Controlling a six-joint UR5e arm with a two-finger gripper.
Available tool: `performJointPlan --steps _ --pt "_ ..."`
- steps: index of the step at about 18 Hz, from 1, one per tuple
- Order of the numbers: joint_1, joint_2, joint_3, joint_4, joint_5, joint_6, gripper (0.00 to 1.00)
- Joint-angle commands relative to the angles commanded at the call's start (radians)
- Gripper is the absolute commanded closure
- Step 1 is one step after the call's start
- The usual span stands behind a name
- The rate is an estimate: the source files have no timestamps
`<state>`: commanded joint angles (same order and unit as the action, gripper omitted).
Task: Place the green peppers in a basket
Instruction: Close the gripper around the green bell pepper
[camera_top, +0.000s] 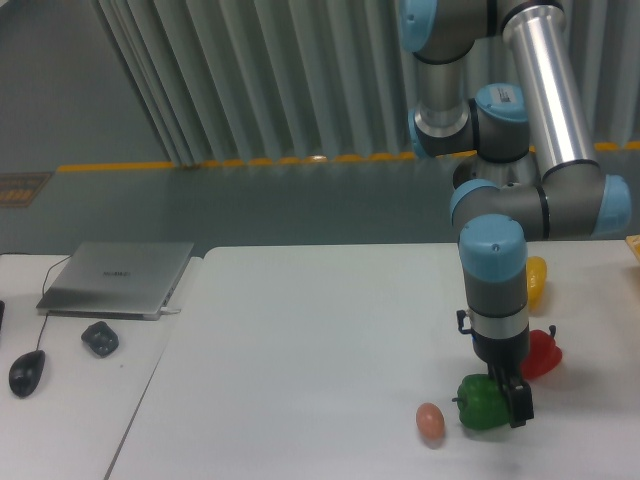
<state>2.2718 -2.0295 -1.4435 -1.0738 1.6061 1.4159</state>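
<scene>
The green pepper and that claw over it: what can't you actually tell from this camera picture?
- Gripper: its fingers sit against the green pepper; whether they are open or closed on it is unclear, hidden by the wrist.
- Green pepper: its right side is covered by the gripper.
- Red pepper: partly behind the arm.
- Basket: none visible; only a sliver of something at the right edge.
</scene>
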Motion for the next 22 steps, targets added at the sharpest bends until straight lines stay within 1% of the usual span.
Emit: performJointPlan --steps 3,7,9,13,15,19,22 --pt "0.003 0.011 -0.003 -0.002 0.0 0.0 0.0" --pt "-0.005 -0.014 -0.04 0.002 0.005 -0.012 0.0" --pt "-0.005 -0.018 -0.043 0.002 0.006 -0.015 0.0" --pt "-0.006 -0.031 -0.06 0.002 0.005 -0.118 0.0" --pt "-0.006 -0.044 -0.058 0.002 0.002 -0.129 0.0" --pt "-0.006 -0.052 -0.058 0.003 0.0 -0.13 0.0" --pt "-0.006 -0.06 -0.057 0.006 -0.002 -0.163 0.0"
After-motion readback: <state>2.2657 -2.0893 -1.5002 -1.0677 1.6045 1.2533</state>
